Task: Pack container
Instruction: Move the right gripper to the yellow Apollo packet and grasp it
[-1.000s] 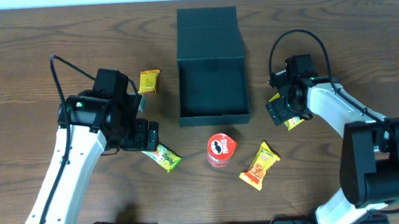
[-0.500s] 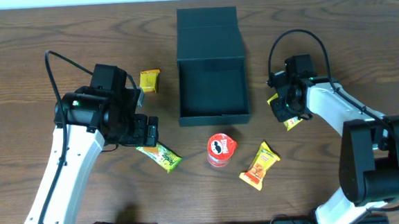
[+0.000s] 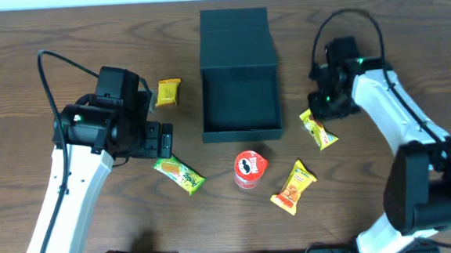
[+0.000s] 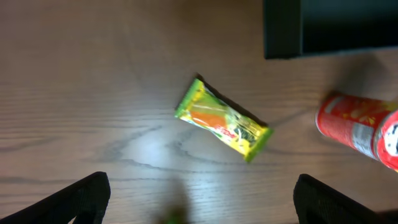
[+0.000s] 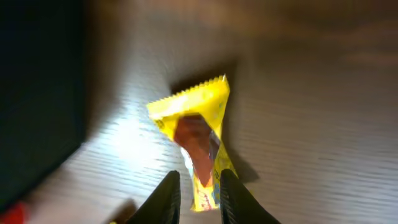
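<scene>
Container (image 3: 239,98) empty, nothing packed; left gripper (image 4: 199,199) spread wide over green packet (image 4: 222,119); right gripper (image 5: 199,180) nearly shut, empty, near yellow packet (image 5: 193,121)

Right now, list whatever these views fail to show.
- Container: left wrist view, cut off by the top edge.
- Red can: left wrist view, blurred and cut off by the right edge.
- Yellow packet: right wrist view, print lost to blur.
- Orange packet: overhead, label too small to read.
</scene>
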Tool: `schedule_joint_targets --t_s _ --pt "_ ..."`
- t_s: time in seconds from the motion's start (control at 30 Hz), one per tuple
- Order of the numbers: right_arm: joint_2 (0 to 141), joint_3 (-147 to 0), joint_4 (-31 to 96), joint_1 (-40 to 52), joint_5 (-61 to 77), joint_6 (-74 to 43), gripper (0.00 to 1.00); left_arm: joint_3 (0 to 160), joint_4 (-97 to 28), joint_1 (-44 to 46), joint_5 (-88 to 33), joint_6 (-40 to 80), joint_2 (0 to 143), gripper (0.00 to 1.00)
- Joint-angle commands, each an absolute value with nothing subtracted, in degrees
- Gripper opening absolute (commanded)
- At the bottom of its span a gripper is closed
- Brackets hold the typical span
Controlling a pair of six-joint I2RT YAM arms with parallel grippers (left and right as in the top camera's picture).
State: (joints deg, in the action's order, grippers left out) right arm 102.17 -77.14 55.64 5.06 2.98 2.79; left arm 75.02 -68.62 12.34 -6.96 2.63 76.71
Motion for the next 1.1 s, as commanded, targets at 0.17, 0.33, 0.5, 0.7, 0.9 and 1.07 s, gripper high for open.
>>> schedule_joint_targets --t_s 0.17,0.33,0.5,0.7,0.9,1.07 --pt "98.54 -83.46 60.6 7.16 -0.38 7.62 0.43 77.17 -68.14 12.29 -2.79 4.34 74.56 0.95" --pt "99.77 -78.63 61.63 7.16 -0.38 10.39 0.51 77.17 -68.4 12.29 -2.61 5.02 73.78 0.95" --pt "99.77 -70.83 55.57 7.05 0.99 11.81 0.56 77.17 -68.29 12.29 -2.52 5.15 73.25 0.96" --pt "99.77 -62.7 47.22 7.05 1.13 12.56 0.56 77.17 -68.31 12.29 -2.52 5.13 73.25 0.95" --pt "99.77 -57.25 39.16 7.05 2.13 12.93 0.56 77.17 -68.4 12.29 -2.55 5.13 73.25 0.95" --pt "99.77 -54.48 34.79 6.5 1.5 12.53 0.53 77.17 -68.86 12.29 -2.52 4.69 73.03 0.95"
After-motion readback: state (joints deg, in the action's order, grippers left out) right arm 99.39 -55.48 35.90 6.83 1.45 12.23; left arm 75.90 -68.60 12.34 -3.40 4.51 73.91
